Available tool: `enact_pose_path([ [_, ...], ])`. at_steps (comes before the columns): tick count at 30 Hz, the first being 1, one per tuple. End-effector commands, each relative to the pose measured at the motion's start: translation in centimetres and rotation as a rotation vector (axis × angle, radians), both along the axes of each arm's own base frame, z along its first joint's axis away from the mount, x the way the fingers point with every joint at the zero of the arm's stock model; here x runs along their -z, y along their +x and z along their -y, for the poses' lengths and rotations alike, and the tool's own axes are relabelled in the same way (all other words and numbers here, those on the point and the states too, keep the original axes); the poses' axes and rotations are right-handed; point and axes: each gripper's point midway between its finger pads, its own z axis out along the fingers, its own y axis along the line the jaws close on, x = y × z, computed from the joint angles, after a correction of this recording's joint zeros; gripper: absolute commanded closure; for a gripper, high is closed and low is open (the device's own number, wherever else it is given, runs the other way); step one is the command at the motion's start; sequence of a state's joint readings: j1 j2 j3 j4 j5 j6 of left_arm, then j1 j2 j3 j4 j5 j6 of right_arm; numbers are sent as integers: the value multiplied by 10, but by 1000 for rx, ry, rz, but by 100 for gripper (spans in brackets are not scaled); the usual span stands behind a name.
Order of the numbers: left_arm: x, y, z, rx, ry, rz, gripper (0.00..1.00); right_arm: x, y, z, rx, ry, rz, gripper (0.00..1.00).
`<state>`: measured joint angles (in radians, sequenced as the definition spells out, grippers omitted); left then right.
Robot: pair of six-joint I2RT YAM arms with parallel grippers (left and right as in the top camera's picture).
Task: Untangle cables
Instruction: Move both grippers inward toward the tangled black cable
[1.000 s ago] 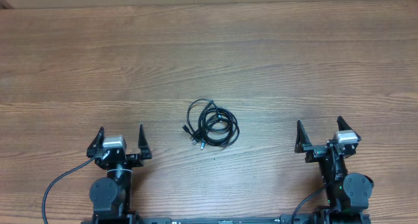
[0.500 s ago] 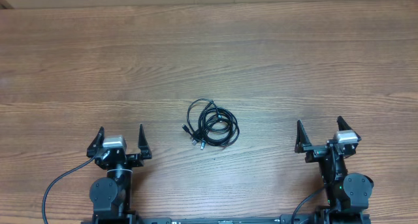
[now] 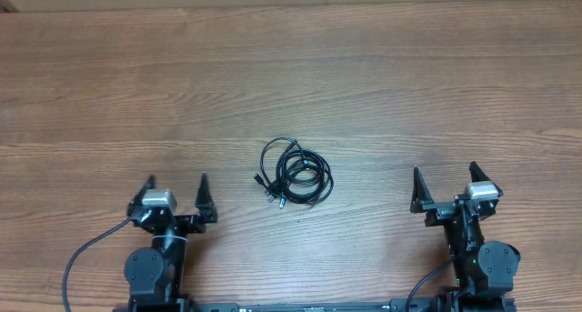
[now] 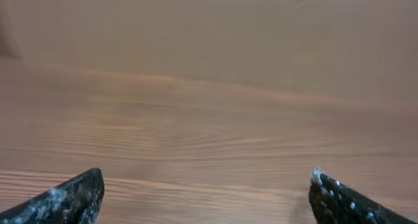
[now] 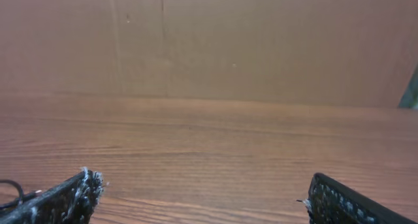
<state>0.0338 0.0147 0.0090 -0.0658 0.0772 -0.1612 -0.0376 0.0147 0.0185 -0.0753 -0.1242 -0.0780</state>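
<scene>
The wood-grain table [image 3: 382, 85] is bare but for 1 small black bundle. The cables [image 3: 293, 173] lie around its middle, a little toward the near edge, between my 2 arms and well apart from both. I judge them light, limp and thin. The loops overlap, so pulling 1 strand will likely drag the whole bundle, and so fine a cord could slip between my pads. The plug ends [image 3: 268, 194] poke out on the bundle's left and near side. They look like the only stiff parts, so I'd take hold there, or on the outer loop at the far-left side, and pin the rest with my other arm. My left gripper [image 3: 176, 181] sits by the near edge, spread wide and empty. My right gripper [image 3: 445, 171] is likewise spread and holding nothing; a bit of cable shows at its wrist view's lower left.
</scene>
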Motion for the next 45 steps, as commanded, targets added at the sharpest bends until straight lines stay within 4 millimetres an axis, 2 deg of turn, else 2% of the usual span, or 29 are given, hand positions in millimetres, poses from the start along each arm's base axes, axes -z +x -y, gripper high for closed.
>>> enact_pose_path([
  [1, -6, -9, 47, 253, -463, -59, 1, -1, -2, -14, -84, 2, 13, 0],
  [3, -6, -13, 58, 303, -600, -103, 1, -1, -2, -14, -82, 2, 13, 0],
  [5, -11, -15, 63, 341, -627, -101, 0, -2, -3, -18, -103, 2, 19, 0],
  [6, -16, -17, 68, 379, -619, -87, 1, -3, -6, -29, -167, 11, 19, 0],
  [7, -25, -20, 74, 427, -587, -57, 0, -3, -12, -48, -286, 61, 7, 0],
  [10, -53, -32, 88, 557, -396, 80, 0, -4, -32, -83, -517, 175, -38, 0],
  [13, -75, -38, 89, 569, -290, 163, 1, -12, -48, -102, -668, 257, -59, 0],
  [15, -94, -41, 85, 547, -252, 206, 0, -24, -55, -108, -721, 292, -39, 0],
  [16, -102, -42, 83, 529, -238, 219, 0, -34, -59, -110, -744, 297, -5, 0],
  [19, -125, -47, 76, 476, -172, 231, 0, -88, -80, -113, -815, 235, 231, 0],
  [23, -146, -54, 72, 433, -101, 162, 0, -156, -101, -104, -761, 179, 439, 0],
  [24, -153, -54, 70, 416, -89, 129, 0, -174, -106, -101, -735, 166, 454, 0],
  [29, -177, -50, 64, 375, -116, 21, 1, -222, -123, -101, -673, 38, 435, 0],
  [33, -201, -43, 65, 379, -136, -67, 0, -256, -128, -94, -597, 10, 328, 0],
  [37, -206, -35, 65, 369, -163, -226, 0, -273, -119, -88, -541, 7, 139, 0],
  [41, -184, -28, 65, 378, -124, -456, 0, -280, -103, -82, -496, 29, -105, 0],
  [45, -160, -24, 69, 399, -173, -659, 0, -274, -90, -85, -517, 88, -339, 0],
])
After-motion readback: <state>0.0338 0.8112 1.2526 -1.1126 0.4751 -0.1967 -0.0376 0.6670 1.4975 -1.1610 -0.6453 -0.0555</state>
